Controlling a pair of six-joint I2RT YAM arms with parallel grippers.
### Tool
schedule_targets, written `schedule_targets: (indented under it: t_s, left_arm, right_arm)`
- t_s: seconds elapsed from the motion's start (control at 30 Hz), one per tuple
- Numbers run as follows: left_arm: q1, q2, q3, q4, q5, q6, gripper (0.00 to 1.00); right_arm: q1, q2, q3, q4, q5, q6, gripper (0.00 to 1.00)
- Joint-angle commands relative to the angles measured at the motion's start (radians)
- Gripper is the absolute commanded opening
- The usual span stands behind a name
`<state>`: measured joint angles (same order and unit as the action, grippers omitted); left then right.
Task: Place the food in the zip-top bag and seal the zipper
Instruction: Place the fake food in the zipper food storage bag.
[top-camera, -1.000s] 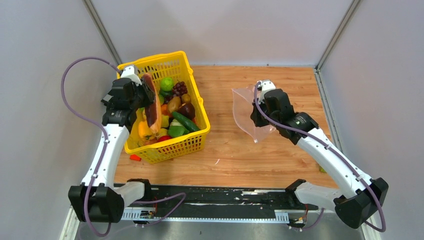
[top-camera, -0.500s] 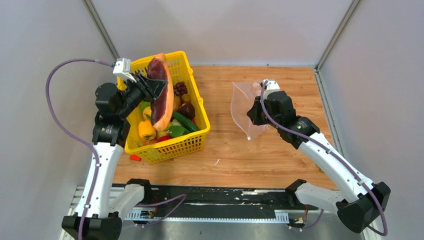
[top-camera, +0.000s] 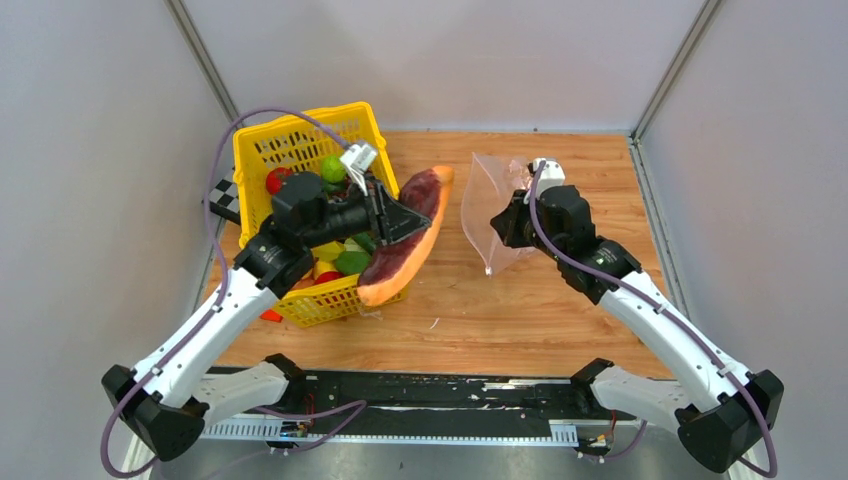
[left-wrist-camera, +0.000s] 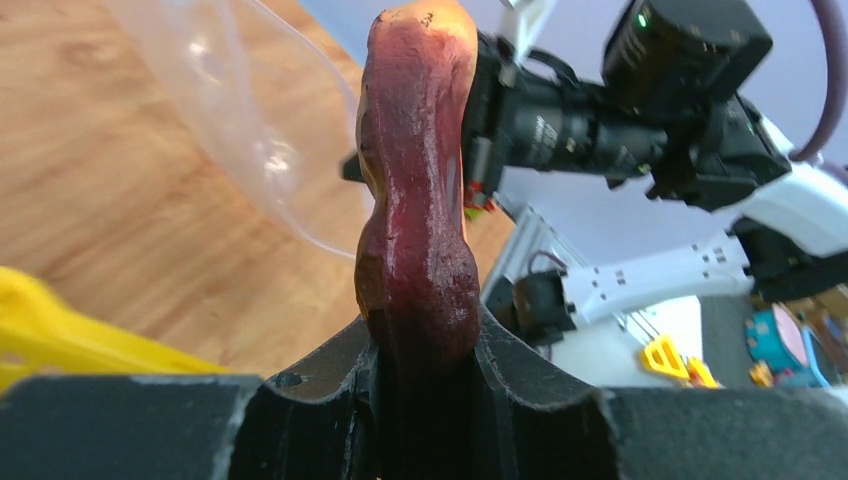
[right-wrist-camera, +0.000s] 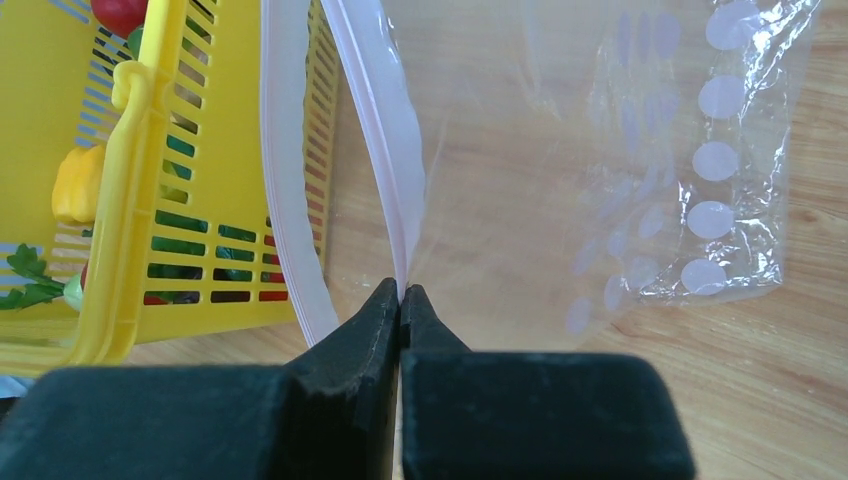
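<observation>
Food heads for the bag: the left pincer (top-camera: 395, 218) is clamped around the middle of a long red-and-orange food piece (top-camera: 425, 193) and holds it above the desk (top-camera: 540, 300). One orange end sits over the near right corner of the yellow basket (top-camera: 290, 150), and the other orange tip points toward the bag (top-camera: 487, 205). The right pincer (right-wrist-camera: 400, 295), jaws closed, pinches one lip of the pinkish zipper (right-wrist-camera: 385, 150) and holds the clear dotted bag off the wood. The other lip hangs loose on the basket side, so the mouth gapes. From overhead the tip and the bag are near but apart. More food lies in the basket, including a lime (top-camera: 333, 167), a tomato (top-camera: 278, 180) and a pepper (right-wrist-camera: 75, 185). A small orange-red block (top-camera: 270, 315) lies by the basket's near left corner.
</observation>
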<state>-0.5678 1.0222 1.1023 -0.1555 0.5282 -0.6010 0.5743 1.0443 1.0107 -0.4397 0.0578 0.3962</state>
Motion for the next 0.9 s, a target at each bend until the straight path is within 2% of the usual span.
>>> schedule_targets:
  t_s: [0.0,0.07,0.23,0.53,0.87]
  left_arm:
    - [-0.114,0.03,-0.003,0.061,-0.069,-0.018,0.28]
    - [-0.14,0.032,-0.029,0.197,-0.119,-0.044,0.27]
    - [-0.168,0.076,-0.015,0.358,-0.299,-0.006,0.21]
    - [-0.205,0.178,-0.132,0.875,-0.562,-0.063,0.21]
    - [-0.231,0.308,-0.089,1.067,-0.688,0.033,0.23]
  right_arm:
    - [-0.002,-0.02,-0.019,0.086,-0.028,0.039,0.0]
    - [-0.003,-0.026,-0.027,0.091,-0.041,0.049,0.0]
    - [-0.002,-0.043,-0.031,0.076,-0.096,0.101,0.0]
    - [-0.002,-0.089,-0.084,0.139,-0.136,0.355,0.0]
    - [-0.002,-0.087,-0.079,0.136,-0.178,0.495,0.0]
